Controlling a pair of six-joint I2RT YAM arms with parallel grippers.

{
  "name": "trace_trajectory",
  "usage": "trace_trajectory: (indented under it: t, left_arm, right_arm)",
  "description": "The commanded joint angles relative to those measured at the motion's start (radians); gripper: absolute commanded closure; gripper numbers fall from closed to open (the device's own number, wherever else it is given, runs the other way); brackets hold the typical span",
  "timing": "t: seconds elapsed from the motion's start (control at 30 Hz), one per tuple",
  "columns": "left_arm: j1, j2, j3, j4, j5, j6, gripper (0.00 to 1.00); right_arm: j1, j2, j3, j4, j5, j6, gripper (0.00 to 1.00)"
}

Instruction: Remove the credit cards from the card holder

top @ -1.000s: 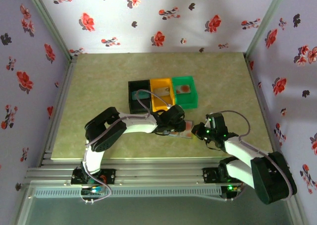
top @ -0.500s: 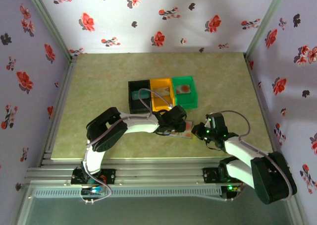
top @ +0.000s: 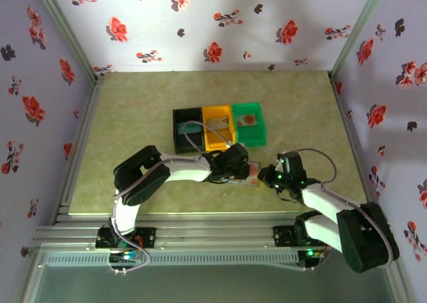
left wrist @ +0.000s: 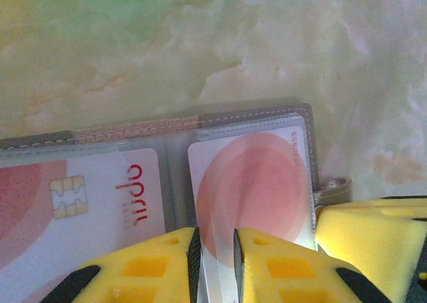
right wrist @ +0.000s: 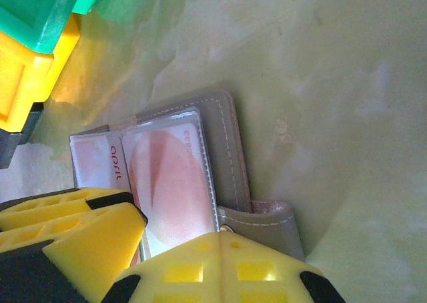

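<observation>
left gripper (left wrist: pixel 213 249) eased narrower, still open over card (left wrist: pixel 253 189); card holder (right wrist: pixel 230 143) unmoved.

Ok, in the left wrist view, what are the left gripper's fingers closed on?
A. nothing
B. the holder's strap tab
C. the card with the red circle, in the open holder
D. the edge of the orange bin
A: the left gripper is still open over the red-circle card in the open card holder.

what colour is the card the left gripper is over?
Pale white with a big red-orange circle; the card shows best in the left wrist view, between the left gripper tips.
</observation>
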Motion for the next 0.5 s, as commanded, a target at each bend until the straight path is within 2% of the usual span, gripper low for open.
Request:
trace_trajectory:
  t: [0.0, 0.17, 0.47]
  left_arm:
    - [-0.010, 0.014, -0.065, -0.079, 0.016, 0.029, 0.76]
    - [-0.010, 0.005, -0.091, -0.020, 0.042, 0.021, 0.81]
    - [-0.010, -0.029, -0.131, 0.059, 0.064, 0.016, 0.81]
  right_arm:
    - [-0.007, 0.014, -0.025, -0.007, 0.006, 0.000, 1.00]
    - [-0.007, 0.014, -0.025, -0.008, 0.006, 0.000, 1.00]
    - [-0.007, 0.013, -0.028, -0.007, 0.006, 0.001, 1.00]
